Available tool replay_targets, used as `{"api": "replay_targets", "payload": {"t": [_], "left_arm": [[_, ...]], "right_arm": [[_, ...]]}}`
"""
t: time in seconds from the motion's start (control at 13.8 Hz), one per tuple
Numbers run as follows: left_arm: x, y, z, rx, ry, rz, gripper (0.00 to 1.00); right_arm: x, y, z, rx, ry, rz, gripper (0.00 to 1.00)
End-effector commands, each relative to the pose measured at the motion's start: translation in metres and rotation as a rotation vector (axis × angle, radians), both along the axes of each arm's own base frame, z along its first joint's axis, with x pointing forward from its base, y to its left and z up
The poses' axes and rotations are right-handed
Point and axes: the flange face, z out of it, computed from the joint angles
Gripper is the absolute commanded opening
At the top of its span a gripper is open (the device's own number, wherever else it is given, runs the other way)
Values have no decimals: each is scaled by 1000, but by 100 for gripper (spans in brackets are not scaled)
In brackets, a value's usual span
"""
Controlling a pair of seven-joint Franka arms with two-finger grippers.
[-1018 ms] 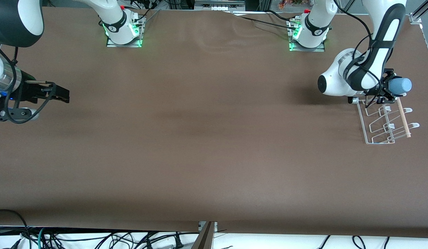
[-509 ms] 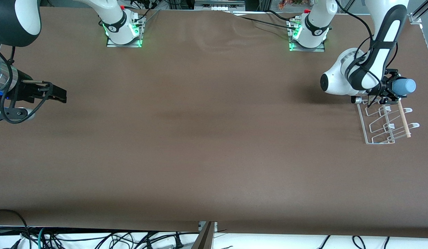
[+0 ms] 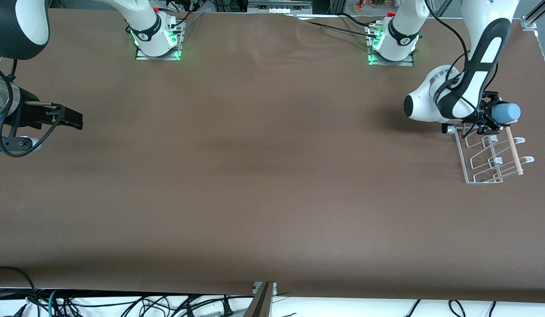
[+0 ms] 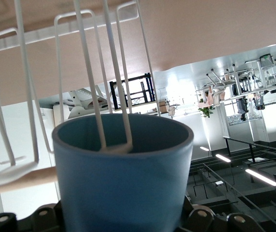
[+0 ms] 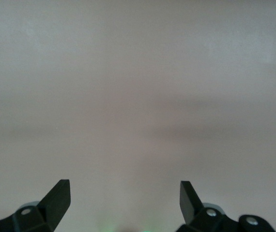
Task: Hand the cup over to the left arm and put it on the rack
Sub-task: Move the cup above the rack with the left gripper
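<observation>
While the small light-blue plastic cup [image 3: 506,113] is being gripped on its side by the left gripper [image 3: 491,118], its mouth is being threaded onto a loop of the white wire rack [image 3: 483,154] (the right gripper [image 3: 72,119] is being held open, waiting, over the table's other end).

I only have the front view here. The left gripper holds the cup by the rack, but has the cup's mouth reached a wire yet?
Observer: Yes. In the left wrist view a rack wire loop dips inside the mouth of the cup.
Operator: Is the left gripper gripping it?
Observer: Its black fingers flank the cup's base on both sides.
Operator: And the right gripper, at the frame's edge?
Observer: Its wrist view shows it open over bare table, waiting.
</observation>
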Motion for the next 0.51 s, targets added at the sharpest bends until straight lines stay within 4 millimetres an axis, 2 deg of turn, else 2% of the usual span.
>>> {"api": "replay_targets", "payload": {"t": [0.0,0.07,0.15,0.29,0.44], "left_arm": [[6,2,-8,5,-27,-24,0],[9,1,-8,3,-32,-24,14],[15,1,-3,1,-45,-21,99],[30,-1,8,-7,-75,-7,100],[48,-19,25,-55,-136,40,100]], "right_arm": [[-5,2,10,29,-22,-1,100],[-5,-1,7,35,-19,-7,100],[-10,-6,7,52,-20,-8,100],[-19,-20,2,82,-47,-15,100],[-33,-28,0,116,-58,-11,100]]}}
